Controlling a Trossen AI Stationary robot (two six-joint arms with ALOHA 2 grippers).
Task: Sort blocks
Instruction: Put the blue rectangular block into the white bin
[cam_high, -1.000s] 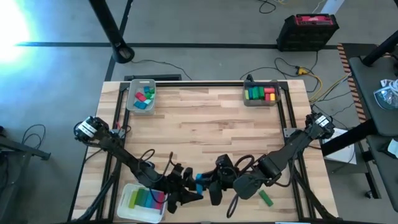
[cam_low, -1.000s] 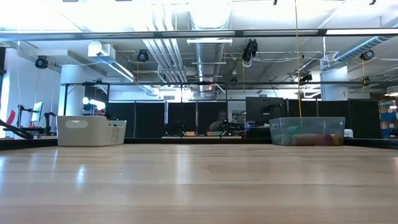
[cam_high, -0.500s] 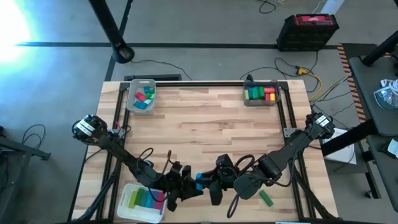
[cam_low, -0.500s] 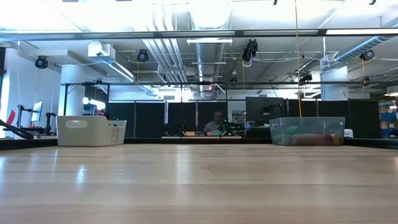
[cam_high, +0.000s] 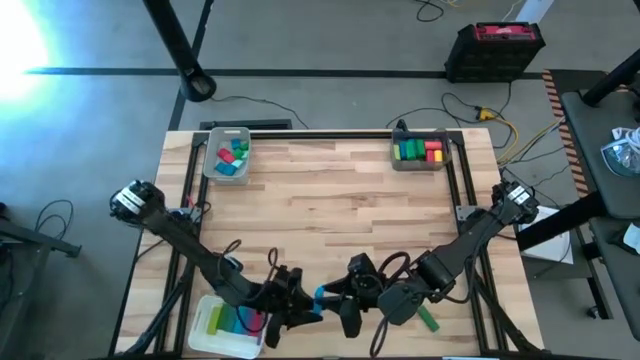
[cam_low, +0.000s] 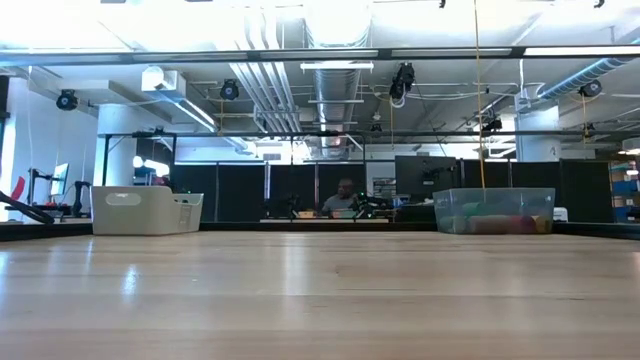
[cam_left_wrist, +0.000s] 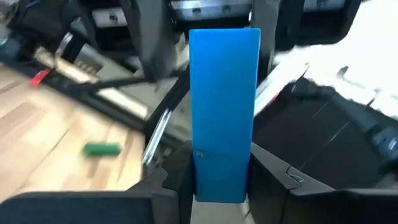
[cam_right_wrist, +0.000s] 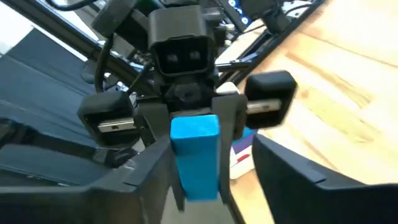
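Observation:
Near the table's front edge my left gripper is shut on a long blue block, which points toward the table's right. My right gripper faces it from the right and is open. In the right wrist view its two fingers stand wide on either side of the blue block's free end, apart from it. A green block lies flat on the table by the right arm. My left gripper pinches the blue block's near end between its two fingers. The fingers come about level from the table's left and lie along the block. The block sticks straight out ahead of them, lifted clear of the table.
A white tray with coloured blocks sits at the near left. A grey tray with blocks stands at the far left, a clear one at the far right. Bare wood lies between them. A person shows far off in the low view.
Both grippers have shifted slightly toward the table's near edge, still facing each other. The blue block has gone with my left gripper and stays level between them.

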